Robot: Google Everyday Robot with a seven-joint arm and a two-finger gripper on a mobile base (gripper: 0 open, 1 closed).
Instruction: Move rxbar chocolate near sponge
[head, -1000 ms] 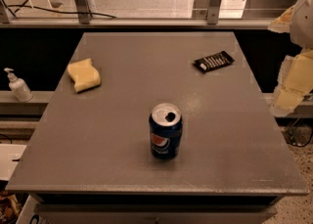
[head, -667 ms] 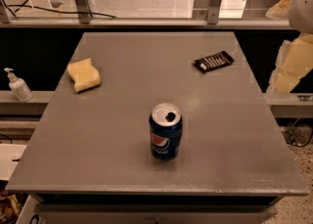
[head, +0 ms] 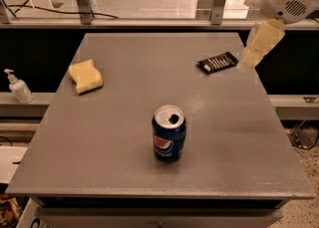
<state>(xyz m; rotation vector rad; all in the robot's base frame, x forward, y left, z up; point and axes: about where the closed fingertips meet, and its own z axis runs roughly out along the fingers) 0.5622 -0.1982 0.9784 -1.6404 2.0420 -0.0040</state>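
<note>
Camera view: the rxbar chocolate [head: 217, 62] is judged light, thin and slippery, best gripped across its narrow width by the gripper [head: 250, 57] just beside it, whose opening cannot be told.

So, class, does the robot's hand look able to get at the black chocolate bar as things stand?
Probably yes. The hand hangs just beside the bar, near the far right edge of the table, with nothing between them; the can and sponge sit well away.
</note>
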